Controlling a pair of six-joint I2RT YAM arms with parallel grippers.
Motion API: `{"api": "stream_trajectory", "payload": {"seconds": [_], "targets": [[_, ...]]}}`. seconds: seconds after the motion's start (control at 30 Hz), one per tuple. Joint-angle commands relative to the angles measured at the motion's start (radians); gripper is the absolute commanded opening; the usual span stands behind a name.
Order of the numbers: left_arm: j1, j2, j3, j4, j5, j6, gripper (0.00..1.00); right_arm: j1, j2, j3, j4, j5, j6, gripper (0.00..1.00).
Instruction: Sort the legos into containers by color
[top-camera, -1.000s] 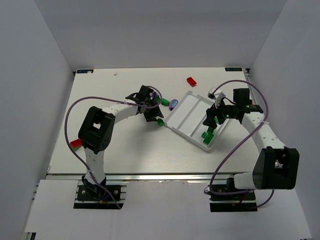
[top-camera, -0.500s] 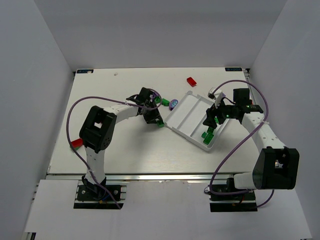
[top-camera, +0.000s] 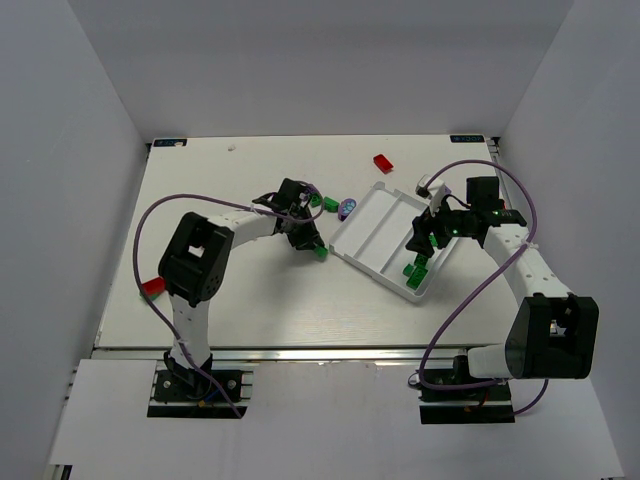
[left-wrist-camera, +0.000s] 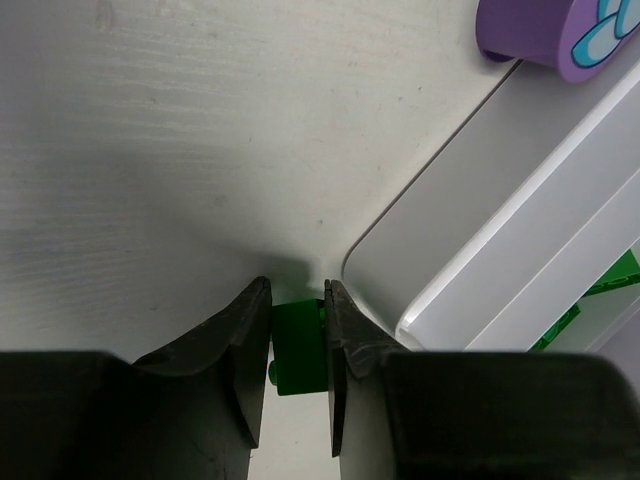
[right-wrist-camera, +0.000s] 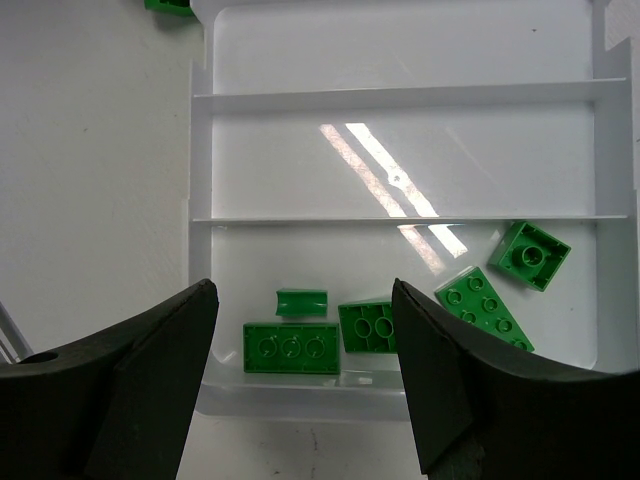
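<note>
From above, the left tool (top-camera: 310, 240) is pressed together on a green brick (top-camera: 320, 251) that sits on the bench (top-camera: 230, 180), just off the 8 o'clock corner of the white tray (top-camera: 372, 228). The left arm rises from its base at 6 o'clock, bends at the elbow, and its forearm runs toward 3 o'clock. The right arm curves in from 5 o'clock and holds the right tool (top-camera: 425, 245), spread and holding nothing, above the tray's 4 o'clock compartment. A purple piece (top-camera: 346, 208) and two loose green bricks (top-camera: 329, 204) lie at the left tool's 1 o'clock; one red brick (top-camera: 383, 163) lies at the tray's 12 o'clock. In the left wrist view, the fingers (left-wrist-camera: 250, 340) pinch the brick from 9 and 3 o'clock, with the tray's rounded corner just beside the 3 o'clock finger. In the right wrist view, the spread fingers (right-wrist-camera: 160, 360) frame the nearest compartment, where five green pieces (right-wrist-camera: 291, 349) lie.
</note>
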Motion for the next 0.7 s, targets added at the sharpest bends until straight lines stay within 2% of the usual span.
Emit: {"api": "stream_trajectory", "payload": {"seconds": [0.0, 0.43, 0.67], "targets": [[-0.005, -0.067, -0.031, -0.011, -0.018, 0.007, 0.35, 0.001, -0.004, -0.008, 0.028, -0.005, 0.008, 0.75], [-0.006, -0.185, -0.057, -0.012, -0.018, -0.009, 0.3, 0.001, 0.002, 0.003, 0.02, -0.007, 0.009, 0.75], [-0.061, -0.235, 0.006, 0.035, 0.092, -0.012, 0.3, -0.002, -0.006, 0.035, 0.008, -0.016, 0.009, 0.74]]}}
